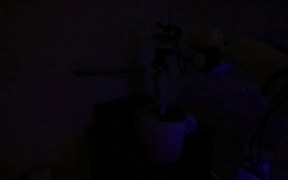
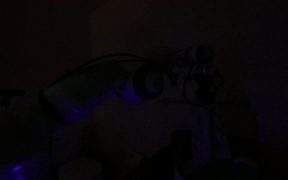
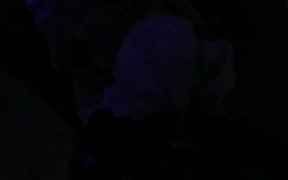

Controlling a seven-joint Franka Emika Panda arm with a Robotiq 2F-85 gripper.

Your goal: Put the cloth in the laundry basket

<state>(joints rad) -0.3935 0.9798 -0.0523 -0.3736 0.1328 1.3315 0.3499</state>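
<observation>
The scene is almost black. In an exterior view my gripper (image 1: 167,55) hangs over a pale, bucket-shaped laundry basket (image 1: 176,130). A faint pale strip (image 1: 169,97) reaches from the gripper down towards the basket; it may be the cloth, but I cannot tell. In an exterior view the arm (image 2: 89,88) stretches to the gripper (image 2: 197,80). The wrist view shows only a dim bluish rounded shape (image 3: 159,60); the fingers are lost in the dark.
A dim yellowish bulky shape (image 1: 246,60) lies behind the gripper. A dark block (image 1: 119,140) stands beside the basket. Faint pale shapes (image 2: 84,166) show low in an exterior view.
</observation>
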